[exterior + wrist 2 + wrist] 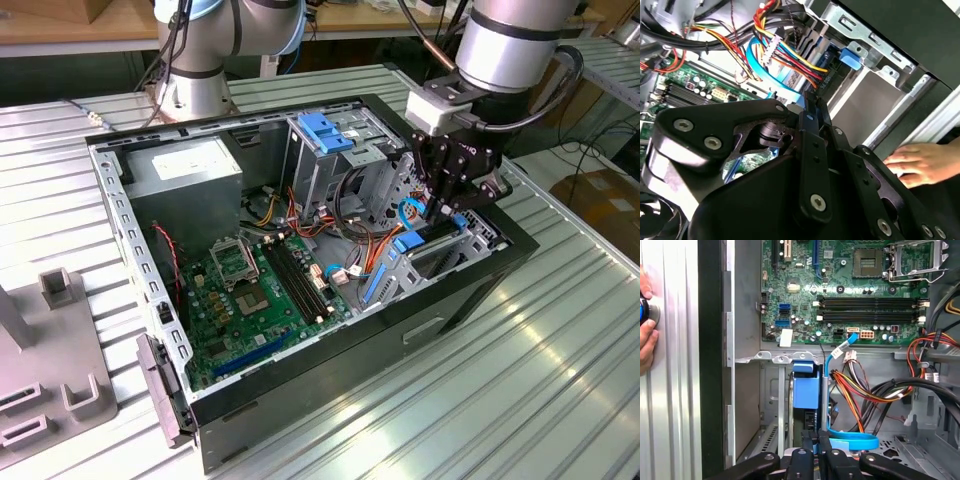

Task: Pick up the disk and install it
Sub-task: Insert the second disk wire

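The disk [805, 390] stands on edge in the bay at the corner of the open computer case [470, 290], on the exterior view's right. Its blue carrier rail shows as a blue tab [410, 243] in the exterior view and as a blue end tab [850, 56] against the metal bay wall in the second wrist view. My gripper [440, 212] reaches down into that bay from above. Its black fingers [810, 455] stand close together over the disk's upper edge and look shut on it. In the second wrist view, my gripper [812, 102] points down beside a flat blue cable.
A tall grey drive cage with a blue latch [325, 130] stands beside the bay. Bundled coloured cables [350, 240] crowd the space nearby. The motherboard [250, 290] and power supply [190, 165] fill the case. A person's hand [920, 162] rests outside the case wall. Grey fixtures [50, 370] sit at the exterior view's left.
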You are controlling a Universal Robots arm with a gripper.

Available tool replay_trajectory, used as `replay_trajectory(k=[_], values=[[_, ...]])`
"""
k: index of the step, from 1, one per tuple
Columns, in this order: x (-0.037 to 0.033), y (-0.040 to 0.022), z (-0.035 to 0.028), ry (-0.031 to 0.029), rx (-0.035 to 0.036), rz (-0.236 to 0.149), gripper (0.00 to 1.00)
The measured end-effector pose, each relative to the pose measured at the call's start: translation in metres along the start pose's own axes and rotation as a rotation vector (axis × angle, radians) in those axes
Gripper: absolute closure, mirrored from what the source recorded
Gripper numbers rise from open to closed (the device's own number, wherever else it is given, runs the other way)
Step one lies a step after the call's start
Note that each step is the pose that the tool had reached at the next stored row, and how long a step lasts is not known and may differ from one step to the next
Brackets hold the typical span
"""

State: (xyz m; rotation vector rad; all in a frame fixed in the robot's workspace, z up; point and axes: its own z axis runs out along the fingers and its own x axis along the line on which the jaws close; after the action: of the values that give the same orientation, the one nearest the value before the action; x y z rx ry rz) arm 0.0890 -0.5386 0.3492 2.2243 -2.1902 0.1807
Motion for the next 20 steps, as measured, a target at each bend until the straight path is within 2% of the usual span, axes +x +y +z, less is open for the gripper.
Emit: replay_trajectory(k=[2, 9, 14, 20], values=[[0.0014, 0.0, 0.0005, -0.0112, 0.0002, 0.001, 0.84], [0.0029, 0.0001, 0.0015, -0.0119, 0.0001, 0.001, 0.84], [0.0061, 0.0001, 0.0026, -0.0152, 0.0002, 0.001, 0.84], [0.0068, -0.0015, 0.003, -0.0192, 0.0001, 0.001, 0.84]])
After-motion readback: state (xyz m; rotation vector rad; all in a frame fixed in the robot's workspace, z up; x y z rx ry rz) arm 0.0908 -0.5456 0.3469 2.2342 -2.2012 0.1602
